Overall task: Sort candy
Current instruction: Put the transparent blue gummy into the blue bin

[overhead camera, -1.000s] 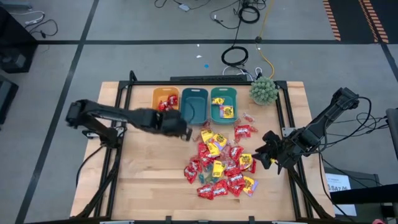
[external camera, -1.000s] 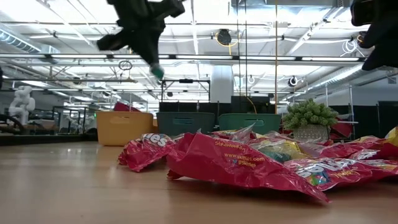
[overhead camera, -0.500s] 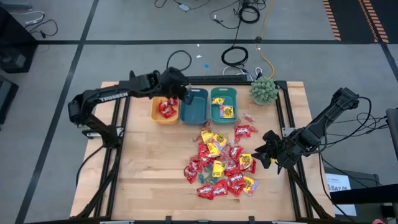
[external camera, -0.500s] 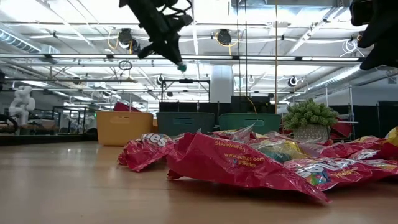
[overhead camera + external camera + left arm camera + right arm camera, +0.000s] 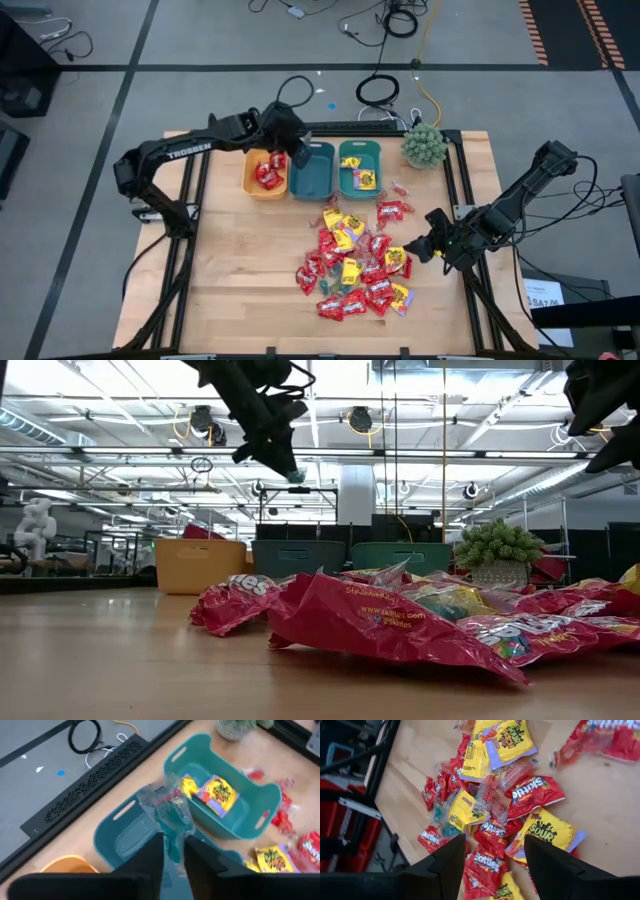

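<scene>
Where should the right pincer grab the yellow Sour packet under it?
On the yellow Sour packet, pinch the free corner lying on bare wood, straight down with the open right pincer: it lies flat, its other end crowded by red packets.

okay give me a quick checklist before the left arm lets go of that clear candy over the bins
1. Left gripper shut on the clear candy: no, it is already opening.
2. Candy over the middle teal bin: ok by the wrist view.
3. Middle bin holding no other candy type: ok, it looks bare.
4. Right gripper away from the bins, over the pile: ok.
5. Candy free of the fingers to drop cleanly: cannot tell.
</scene>
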Controlling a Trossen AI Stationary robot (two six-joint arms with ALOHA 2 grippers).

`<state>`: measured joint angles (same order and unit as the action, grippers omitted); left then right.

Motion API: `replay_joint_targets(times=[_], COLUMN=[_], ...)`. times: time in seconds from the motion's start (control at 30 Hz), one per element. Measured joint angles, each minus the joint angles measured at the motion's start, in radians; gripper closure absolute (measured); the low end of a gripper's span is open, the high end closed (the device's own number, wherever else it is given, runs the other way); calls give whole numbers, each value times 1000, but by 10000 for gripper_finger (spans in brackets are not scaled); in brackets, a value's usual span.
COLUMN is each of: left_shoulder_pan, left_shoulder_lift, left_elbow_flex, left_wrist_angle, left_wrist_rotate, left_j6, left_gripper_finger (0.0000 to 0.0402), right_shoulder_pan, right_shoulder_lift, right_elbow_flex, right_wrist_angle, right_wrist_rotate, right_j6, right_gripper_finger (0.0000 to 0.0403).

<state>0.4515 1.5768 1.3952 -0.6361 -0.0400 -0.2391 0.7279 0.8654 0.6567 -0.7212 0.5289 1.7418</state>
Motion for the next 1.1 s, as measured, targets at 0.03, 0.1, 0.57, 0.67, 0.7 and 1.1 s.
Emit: replay_joint_targets(times=[0.03, 0.1, 0.57, 0.67, 0.7, 1.1], left_shoulder_pan=[0, 0, -6, -20, -28, -39], left_shoulder_lift=[5, 17, 34, 41, 42, 45], left_elbow_flex=[0, 0, 0, -2, -2, -1], left_wrist_angle=[0, -1, -57, -131, -134, -107], left_wrist_rotate=[7, 17, 30, 24, 24, 2], left_j6=[14, 33, 121, 232, 239, -88], left_gripper_finger=[305, 288, 257, 257, 257, 257], right_shoulder_pan=[0, 0, 0, 0, 0, 0], right_shoulder_lift=[0, 0, 0, 0, 0, 0], right_elbow_flex=[0, 0, 0, 0, 0, 0], right_wrist_angle=[0, 0, -1, -2, -2, -2], right_wrist_rotate=[0, 0, -1, -1, -1, -2], right_j6=[13, 26, -69, -109, -120, -196], right_gripper_finger=[209, 209, 209, 209, 209, 209])
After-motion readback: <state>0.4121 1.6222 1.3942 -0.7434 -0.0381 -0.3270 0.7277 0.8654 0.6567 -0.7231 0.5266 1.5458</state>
